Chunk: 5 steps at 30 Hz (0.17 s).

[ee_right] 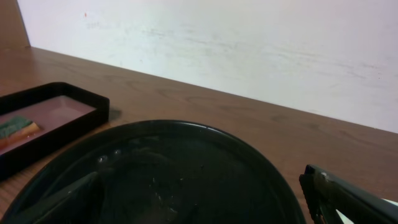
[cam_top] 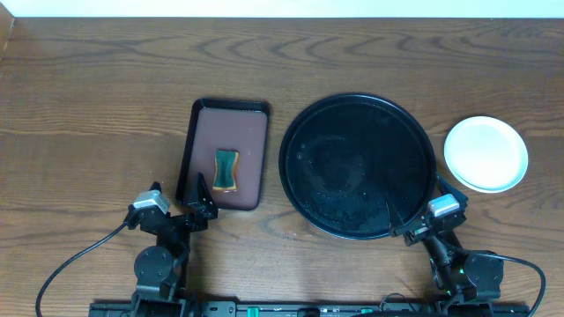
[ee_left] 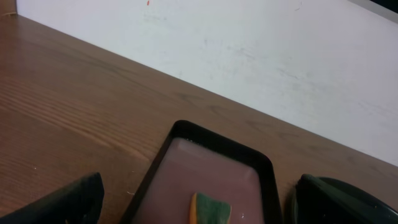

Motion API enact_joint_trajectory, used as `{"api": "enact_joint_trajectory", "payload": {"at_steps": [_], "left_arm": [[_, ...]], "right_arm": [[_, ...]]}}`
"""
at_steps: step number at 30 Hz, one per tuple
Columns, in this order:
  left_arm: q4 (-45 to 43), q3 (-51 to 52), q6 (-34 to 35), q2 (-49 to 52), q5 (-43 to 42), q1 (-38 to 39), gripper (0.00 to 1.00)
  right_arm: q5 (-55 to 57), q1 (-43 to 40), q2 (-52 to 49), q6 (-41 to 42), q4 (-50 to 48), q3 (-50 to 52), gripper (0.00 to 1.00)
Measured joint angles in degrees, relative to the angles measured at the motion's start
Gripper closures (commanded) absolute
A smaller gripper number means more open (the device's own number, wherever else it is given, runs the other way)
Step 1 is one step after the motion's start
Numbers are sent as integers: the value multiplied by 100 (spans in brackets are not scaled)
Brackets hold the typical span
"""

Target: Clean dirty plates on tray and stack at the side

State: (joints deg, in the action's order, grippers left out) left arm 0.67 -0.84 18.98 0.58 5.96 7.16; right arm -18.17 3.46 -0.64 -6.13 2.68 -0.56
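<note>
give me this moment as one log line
left gripper: open, at brown tray | right gripper: open, at black tray rim | black tray: no plates | plates: right of it | sponge: in brown tray

Black beside white
The tray is gleaming glossy black, while the plates are showing plain pale white.

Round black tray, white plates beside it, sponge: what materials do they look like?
The round black tray is likely plastic or lacquered and glossy: it shows reflections and wet-looking specks. The plates could be glazed ceramic or melamine, can't tell which: smooth, pale, with a shiny rim. The sponge is probably foam with a green scouring face; an orange layer shows at its edge.
</note>
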Motion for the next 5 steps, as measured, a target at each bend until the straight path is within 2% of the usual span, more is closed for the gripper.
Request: {"api": "enact_joint_trajectory", "payload": {"at_steps": [5], "left_arm": [[2,-2,0,0,0,0,1]], "right_arm": [[0,0,2,0,0,2,1]]}}
